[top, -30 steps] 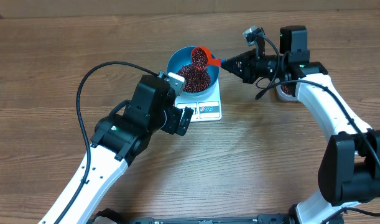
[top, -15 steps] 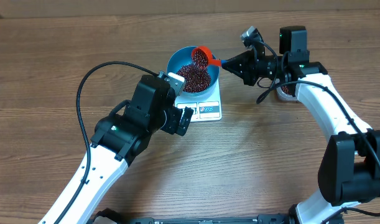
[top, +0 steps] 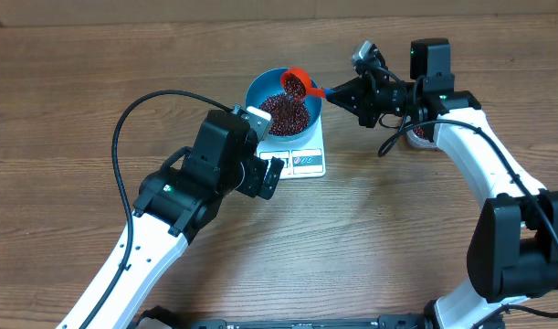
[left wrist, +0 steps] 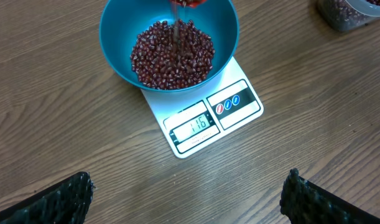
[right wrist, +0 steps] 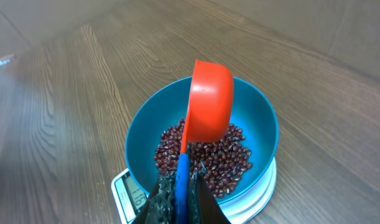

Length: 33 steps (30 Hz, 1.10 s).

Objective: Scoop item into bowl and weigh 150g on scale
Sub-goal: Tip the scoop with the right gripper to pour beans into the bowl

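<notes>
The blue bowl (top: 257,91) stands on the white scale (top: 306,162) and holds a pile of dark red beans (top: 286,111). My right gripper (top: 338,93) is shut on the blue handle of a red scoop (top: 295,84), which is tipped on its side over the bowl's far rim. In the left wrist view a thin stream of beans (left wrist: 176,31) drops into the bowl (left wrist: 115,43), and the scale (left wrist: 239,109) shows 116. In the right wrist view the scoop (right wrist: 209,102) hangs above the beans (right wrist: 221,158). My left gripper (left wrist: 186,199) is open over bare wood in front of the scale.
A clear tub (top: 419,133) with more beans sits behind my right arm, at the top right in the left wrist view as tub (left wrist: 345,12). My left arm's black cable (top: 123,119) loops over the wooden table to the left of the scale.
My right wrist has rolled a little, tipping the scoop further over the bowl. The left arm has not moved.
</notes>
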Each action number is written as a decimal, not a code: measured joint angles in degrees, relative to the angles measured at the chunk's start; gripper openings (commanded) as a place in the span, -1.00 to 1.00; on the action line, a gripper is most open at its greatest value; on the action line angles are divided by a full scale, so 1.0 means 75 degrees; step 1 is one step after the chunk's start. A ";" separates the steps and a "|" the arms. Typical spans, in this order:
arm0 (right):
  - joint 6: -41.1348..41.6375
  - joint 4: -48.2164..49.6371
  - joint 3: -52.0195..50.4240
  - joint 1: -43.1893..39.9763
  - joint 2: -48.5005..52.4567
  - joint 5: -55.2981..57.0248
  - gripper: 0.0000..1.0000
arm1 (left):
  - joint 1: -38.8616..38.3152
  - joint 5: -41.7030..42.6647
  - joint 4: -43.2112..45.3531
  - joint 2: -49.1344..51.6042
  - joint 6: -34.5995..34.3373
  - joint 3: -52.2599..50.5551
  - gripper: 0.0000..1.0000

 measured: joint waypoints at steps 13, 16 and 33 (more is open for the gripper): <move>-0.1478 -0.0006 0.0000 0.0000 0.0000 -0.0003 -0.93 | 0.0000 0.0000 0.0000 0.0000 0.0000 0.0000 0.99; -0.1740 -0.0009 0.0000 0.0000 0.0000 -0.0006 -0.93 | 0.0000 0.0000 0.0000 0.0000 0.0000 0.0000 0.99; -0.3174 0.0035 0.0000 0.0000 0.0000 0.0000 -0.93 | 0.0000 -0.0003 0.0000 0.0000 0.0000 0.0000 0.99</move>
